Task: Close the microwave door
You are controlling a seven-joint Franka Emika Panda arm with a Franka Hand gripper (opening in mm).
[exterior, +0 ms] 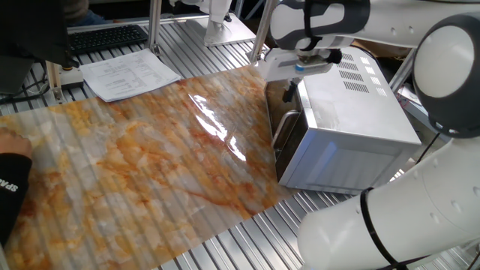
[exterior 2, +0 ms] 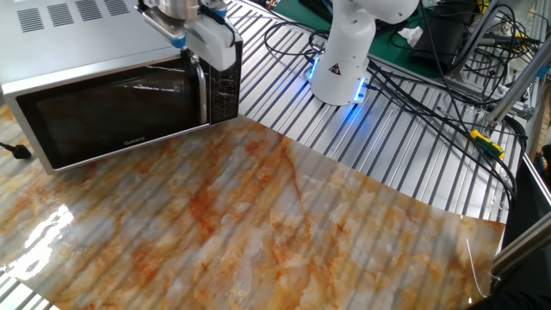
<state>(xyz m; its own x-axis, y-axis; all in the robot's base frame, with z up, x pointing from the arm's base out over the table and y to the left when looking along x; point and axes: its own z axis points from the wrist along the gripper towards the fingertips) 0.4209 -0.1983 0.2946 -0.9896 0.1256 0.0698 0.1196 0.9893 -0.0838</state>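
Note:
The microwave stands at the back left of the other fixed view; in one fixed view it is on the right. The microwave door with its dark window lies flush against the body, its vertical silver handle at the right edge. In one fixed view the door shows edge-on. My gripper hangs at the door's upper right corner, just above the handle; in one fixed view it is just in front of the door's top. Its dark finger shows below the white body.
A marble-patterned mat covers the table in front of the microwave. Papers and a keyboard lie at the far side. A person's dark sleeve is at the left edge. The arm's base and cables are at the back.

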